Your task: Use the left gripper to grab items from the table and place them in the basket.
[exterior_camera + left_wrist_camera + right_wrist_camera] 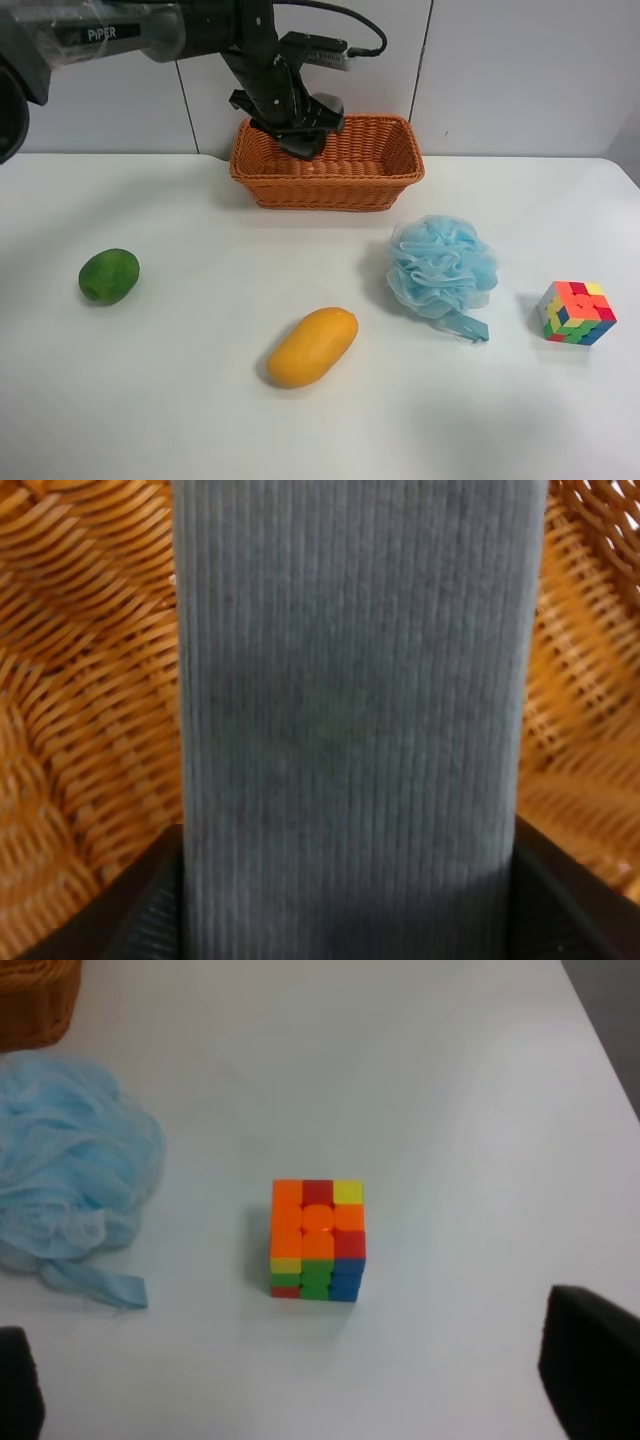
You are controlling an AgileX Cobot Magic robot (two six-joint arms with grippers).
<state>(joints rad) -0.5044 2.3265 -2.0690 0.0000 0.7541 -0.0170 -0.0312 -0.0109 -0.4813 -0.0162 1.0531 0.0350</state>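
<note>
The left arm is reaching in level, with its forearm angling steeply down, so the left gripper (300, 135) is hanging over the basket (340, 185) at the end nearest the arm. Its jaws are clamping the grey eraser block (350, 710) above the wicker floor. The right gripper (300, 1370) is hovering with fingers spread wide over the table (450, 1110), near the multicoloured cube (318, 1240).

Robotics lab, plain white table (200, 430), pale panelled wall (530, 70) (dark seams), black "PIPER" arm (120, 35)
</note>
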